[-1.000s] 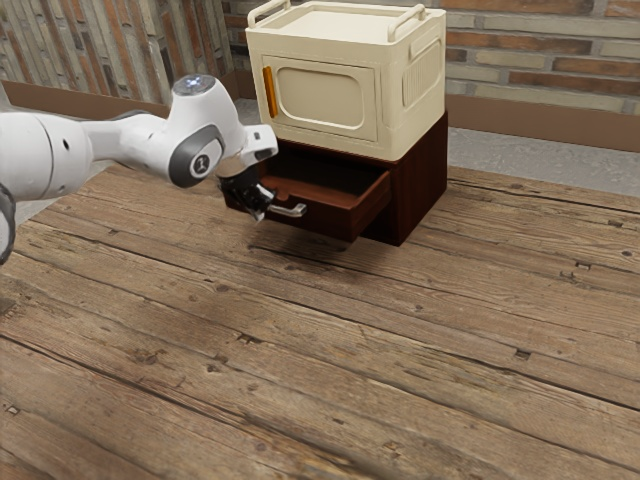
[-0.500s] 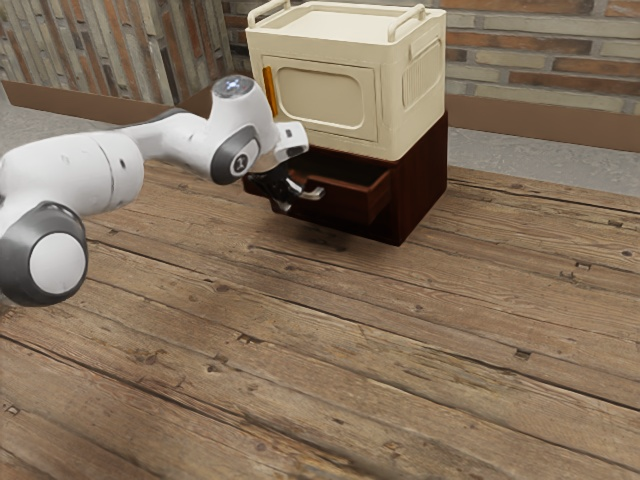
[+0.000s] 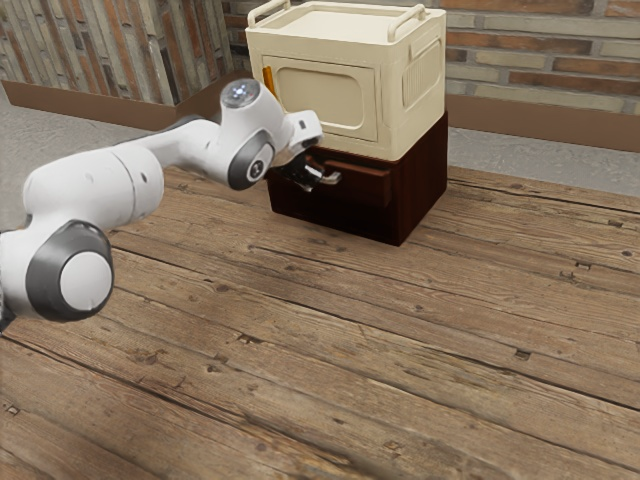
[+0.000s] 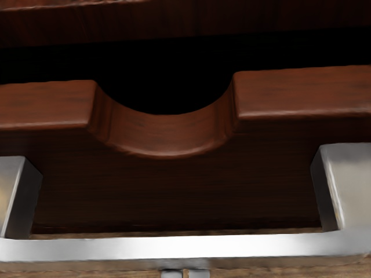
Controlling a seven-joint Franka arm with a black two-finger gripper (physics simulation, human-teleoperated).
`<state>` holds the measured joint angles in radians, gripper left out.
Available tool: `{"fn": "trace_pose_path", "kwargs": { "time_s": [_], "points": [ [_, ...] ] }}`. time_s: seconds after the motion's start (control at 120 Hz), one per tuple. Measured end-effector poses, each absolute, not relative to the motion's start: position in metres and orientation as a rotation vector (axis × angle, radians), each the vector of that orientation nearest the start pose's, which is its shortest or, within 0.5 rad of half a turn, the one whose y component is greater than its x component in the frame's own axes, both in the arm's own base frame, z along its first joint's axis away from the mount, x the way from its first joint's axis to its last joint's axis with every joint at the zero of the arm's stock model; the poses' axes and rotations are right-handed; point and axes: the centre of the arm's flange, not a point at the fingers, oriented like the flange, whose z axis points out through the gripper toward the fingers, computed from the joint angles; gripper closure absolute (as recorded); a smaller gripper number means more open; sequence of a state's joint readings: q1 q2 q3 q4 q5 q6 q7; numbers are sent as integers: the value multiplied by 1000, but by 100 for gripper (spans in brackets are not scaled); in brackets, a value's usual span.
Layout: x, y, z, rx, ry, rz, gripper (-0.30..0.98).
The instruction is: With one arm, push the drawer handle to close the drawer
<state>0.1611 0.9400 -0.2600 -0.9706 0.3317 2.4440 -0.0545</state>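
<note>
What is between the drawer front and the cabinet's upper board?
Between the drawer front and upper board, the wrist view shows a dark gap, no object visible.

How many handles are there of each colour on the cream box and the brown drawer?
Silver: 1, the drawer handle
Orange: 1, the door handle
Cream: 2, the carry handle at the exterior view's left and the other carry handle at its right
Total: 4

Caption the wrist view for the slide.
Drawer front with its silver handle and scooped rim, dark gap behind: not yet closed.
</note>
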Motion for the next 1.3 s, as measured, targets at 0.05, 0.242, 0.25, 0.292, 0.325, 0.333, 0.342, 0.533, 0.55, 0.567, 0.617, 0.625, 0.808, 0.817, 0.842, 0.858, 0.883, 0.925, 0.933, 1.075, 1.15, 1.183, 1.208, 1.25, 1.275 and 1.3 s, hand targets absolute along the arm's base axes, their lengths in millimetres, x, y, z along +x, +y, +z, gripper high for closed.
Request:
{"fn": "trace_pose_path", "kwargs": {
  "time_s": [0.05,0.242,0.25,0.292,0.325,0.333,0.342,0.533,0.55,0.567,0.617,0.625,0.808,0.817,0.842,0.858,0.883,0.925,0.933,1.075,1.15,1.183,1.208,1.25,1.275,1.3],
  "points": [
    [827,12,368,-2956,105,-879,79],
    [836,5,353,-2947,101,-951,79],
    [836,5,352,-2946,101,-954,79],
    [838,2,352,-2941,103,-973,79],
    [839,-1,354,-2937,106,-989,79],
    [840,-1,354,-2936,106,-992,79],
    [840,-2,355,-2935,107,-996,79],
    [842,-3,358,-2926,100,-1028,78],
    [842,-3,358,-2926,99,-1029,78],
    [842,-3,358,-2926,99,-1029,78],
    [841,-5,363,-2932,99,-1021,77],
    [840,-6,365,-2934,101,-1016,77],
    [762,-20,433,-3027,127,-741,78],
    [756,-21,431,-3032,129,-721,78],
    [743,-25,427,-3045,131,-668,78],
    [735,-27,424,-3054,132,-636,77],
    [723,-30,418,-3068,130,-586,75],
    [703,-34,409,-3087,128,-512,67],
    [698,-35,408,-3090,127,-498,65],
    [635,-45,435,-3093,100,-387,35],
    [619,-47,449,-3093,85,-303,25],
    [614,-47,449,-3094,80,-259,21],
    [611,-48,449,-3094,78,-226,19],
    [607,-47,448,-3094,75,-172,16],
    [605,-48,447,-3093,75,-145,14],
    [604,-48,446,-3093,74,-122,12]
  ]
}}
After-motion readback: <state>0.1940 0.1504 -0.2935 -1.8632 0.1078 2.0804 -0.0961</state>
